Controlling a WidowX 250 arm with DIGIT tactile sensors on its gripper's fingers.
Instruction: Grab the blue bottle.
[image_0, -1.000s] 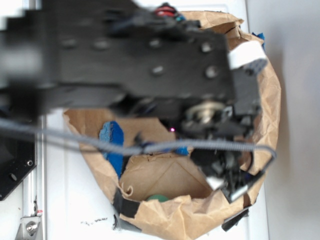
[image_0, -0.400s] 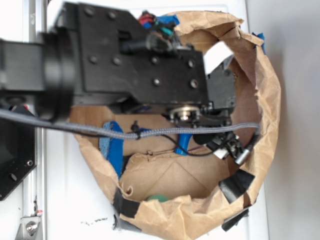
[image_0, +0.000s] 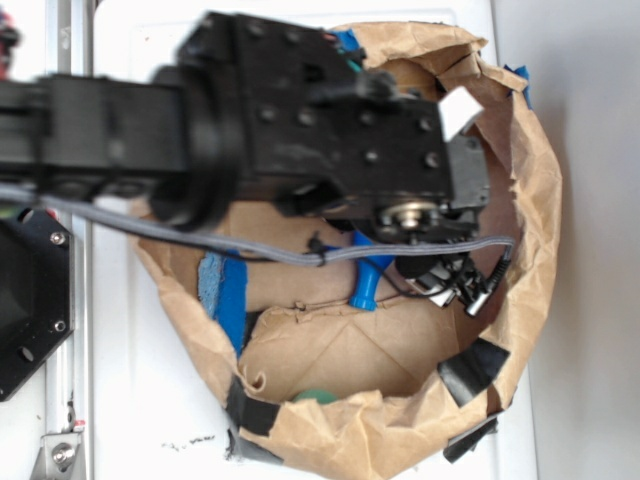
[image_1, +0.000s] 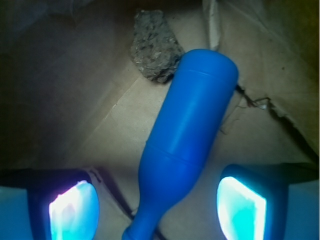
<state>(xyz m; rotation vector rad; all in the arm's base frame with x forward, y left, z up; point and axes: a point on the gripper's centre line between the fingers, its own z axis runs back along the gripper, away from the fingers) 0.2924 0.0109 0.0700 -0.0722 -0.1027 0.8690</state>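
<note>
Gripper hangs low, its 2 fingers spread wide apart.

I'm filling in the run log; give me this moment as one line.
task: grab blue bottle | gripper: open, fingers either side of bottle neck, not touching | bottle: lying in paper bag | grey lump beyond bottle base

Inside the crumpled brown paper bag, on its floor: the smooth blue plastic bottle, lying on its side. Neck between the two gripper fingers, one finger at each side, gaps showing. Just beyond the bottle's base, touching or nearly so: a rough grey lump. Above the bag's mouth: the black robot arm.
</note>
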